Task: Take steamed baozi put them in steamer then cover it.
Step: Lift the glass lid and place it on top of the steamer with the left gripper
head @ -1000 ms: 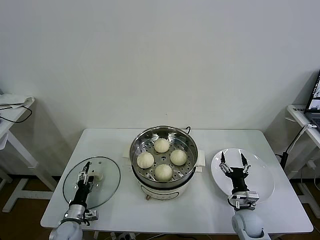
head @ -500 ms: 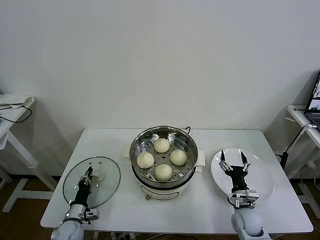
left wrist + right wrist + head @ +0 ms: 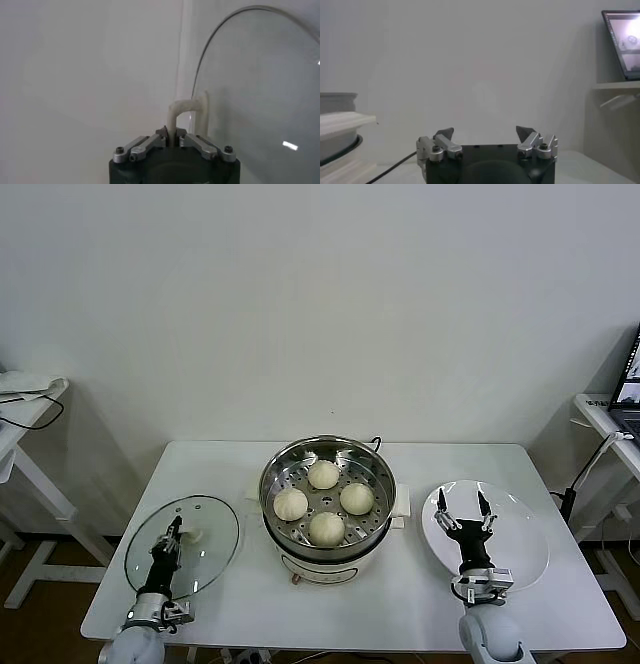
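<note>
Head view: four steamed baozi [image 3: 323,501] sit inside the steamer [image 3: 328,494]. Left of it, the left end effector [image 3: 174,530] pinches the cover [image 3: 183,546] handle; right of it, the right end effector [image 3: 460,512] hangs spread over a white plate [image 3: 515,549].

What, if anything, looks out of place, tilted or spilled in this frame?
Nothing stands out. Four baozi sit neatly in the open steamer. The left end effector is shut on the cover handle; the right end effector hangs open above the plate.
</note>
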You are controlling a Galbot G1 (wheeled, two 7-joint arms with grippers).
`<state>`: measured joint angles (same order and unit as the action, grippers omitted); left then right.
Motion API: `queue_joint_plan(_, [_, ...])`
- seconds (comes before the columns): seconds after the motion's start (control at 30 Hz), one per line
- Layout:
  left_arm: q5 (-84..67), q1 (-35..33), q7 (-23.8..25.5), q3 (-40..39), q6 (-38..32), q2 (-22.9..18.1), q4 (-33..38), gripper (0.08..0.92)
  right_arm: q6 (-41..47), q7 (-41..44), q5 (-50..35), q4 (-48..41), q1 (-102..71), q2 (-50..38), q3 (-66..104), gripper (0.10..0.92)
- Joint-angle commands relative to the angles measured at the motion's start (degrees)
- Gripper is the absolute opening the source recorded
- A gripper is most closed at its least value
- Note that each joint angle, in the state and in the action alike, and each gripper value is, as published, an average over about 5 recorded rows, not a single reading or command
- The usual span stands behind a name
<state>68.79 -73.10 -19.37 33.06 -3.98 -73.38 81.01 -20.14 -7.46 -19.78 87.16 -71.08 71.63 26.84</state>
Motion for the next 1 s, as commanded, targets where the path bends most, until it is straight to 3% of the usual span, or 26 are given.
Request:
queue_joint_plan(0.03, [-0.06,-3.17,-2.58,3.78,-2.04,1.31,11.04,0.193,-0.08,-0.02,0.39,0.04,0.07,0.52,-0.18,0.823])
queue_joint_plan(0.23, [4.09,-5.4,-0.35,8.32,-1.41,3.54,21.32,0.193,-0.05,-0.06,0.49,0.17,0.17,0.74,-0.34,0.823])
queue_joint_plan(0.53, [9.04,-6.18,10.85,5.54,5.11,7.68,38.93,0.193,0.18,-0.31,0.3,0.66,0.34,0.64,-0.05,0.823])
queue_joint_plan(0.8, [-1.35,-0.12,20.34,-14.78,18.64,11.37,48.03,0.193,0.24,-0.28,-0.08,0.54,0.2,0.01,0.97,0.823])
queue_joint_plan(1.0, [-4.9,6.63,23.08,-30.9,26.26,7.31,46.45,0.193,0.27,-0.27,-0.25,-0.3,0.5,0.05,1.7,0.823])
